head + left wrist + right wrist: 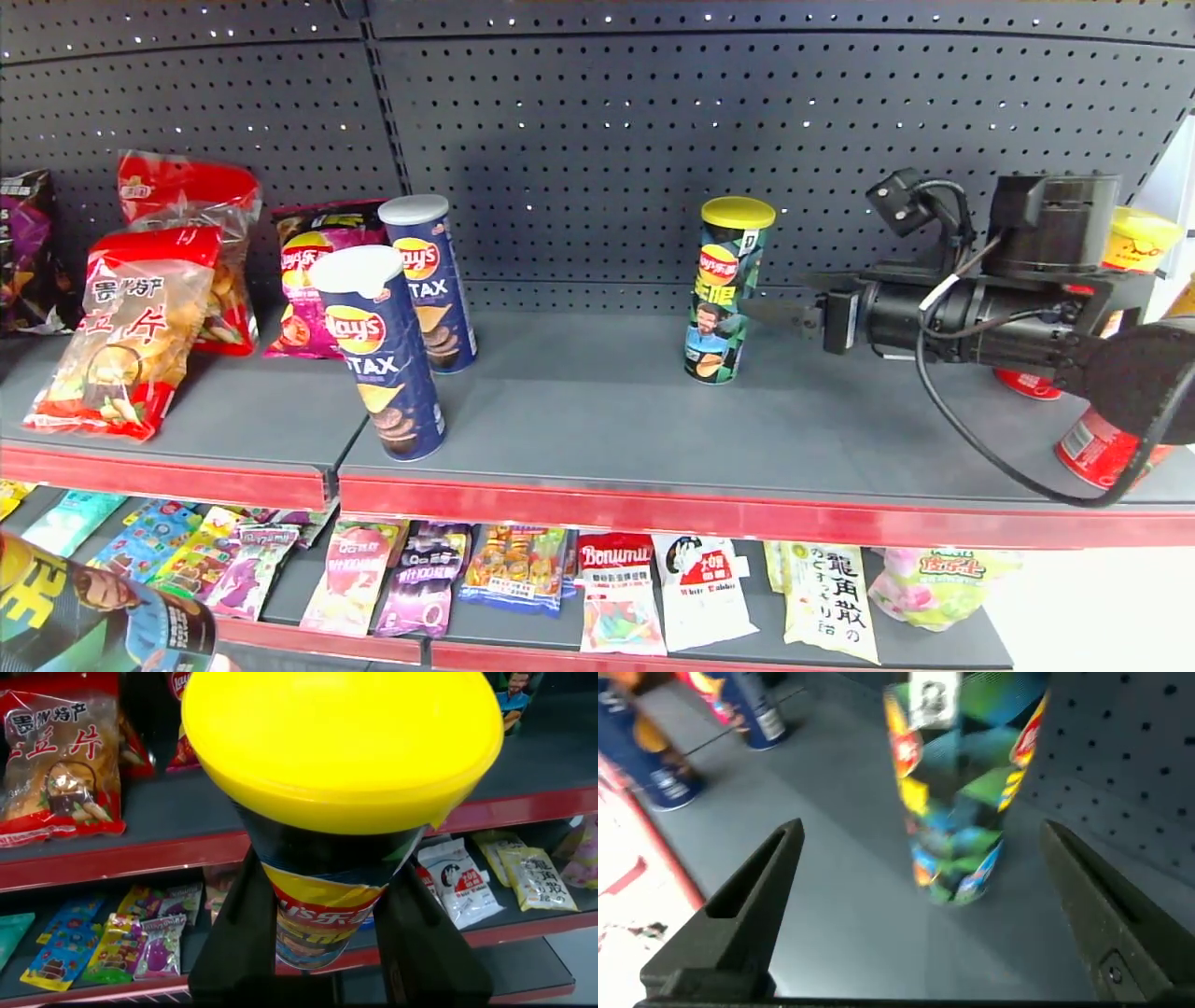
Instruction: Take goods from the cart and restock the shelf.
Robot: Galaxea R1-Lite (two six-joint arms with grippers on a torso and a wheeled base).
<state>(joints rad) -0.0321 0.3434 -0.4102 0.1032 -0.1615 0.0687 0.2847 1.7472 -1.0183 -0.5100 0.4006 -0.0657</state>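
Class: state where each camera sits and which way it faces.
Head view: on the head, facing forward and down at the shelf; right arm and right claw show.
Left wrist view: on the left wrist, facing the held can in the shut left claw.
Right wrist view: on the right wrist, facing the standing can past the open right claw.
Shared: head and right wrist views both show the standing can.

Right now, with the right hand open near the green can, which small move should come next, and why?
Probably move the right hand in to the green can. Its fingers are open and clear of the can, which stands upright on the shelf, so it looks ready to grasp. The left hand holds a second can to bring up.
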